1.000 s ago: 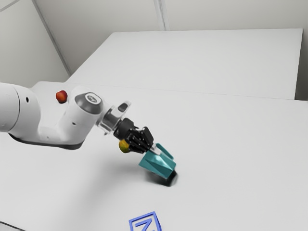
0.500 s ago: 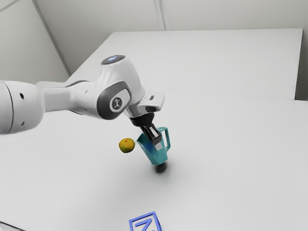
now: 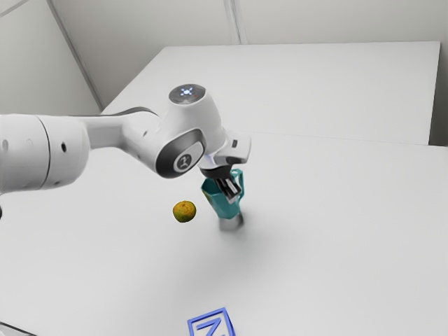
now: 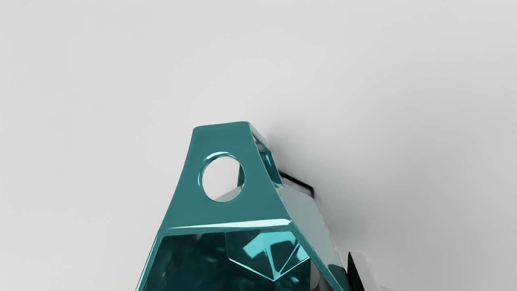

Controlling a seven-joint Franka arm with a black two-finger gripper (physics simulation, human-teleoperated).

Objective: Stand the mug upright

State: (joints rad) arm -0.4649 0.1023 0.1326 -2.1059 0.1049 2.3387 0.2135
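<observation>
Gripper (image 3: 232, 197) closed on mug (image 3: 219, 204) | mug glossy teal, faceted, tilted mouth-up over table, base contact unclear; handle (image 4: 181, 206) pierced by round hole | mottled orange fruit (image 3: 185, 211) near, exterior view's left | blue square outline (image 3: 211, 323) farther off | table (image 3: 336, 231) smooth white

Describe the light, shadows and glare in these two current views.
Exterior view: pale, diffuse light, a smudgy grey patch just below the mug, and a faint, soft-edged shadow on the table around it. Wrist view: bright glints along the mug's rim and on its inner faces, with soft grey shading on the table beside it.
</observation>
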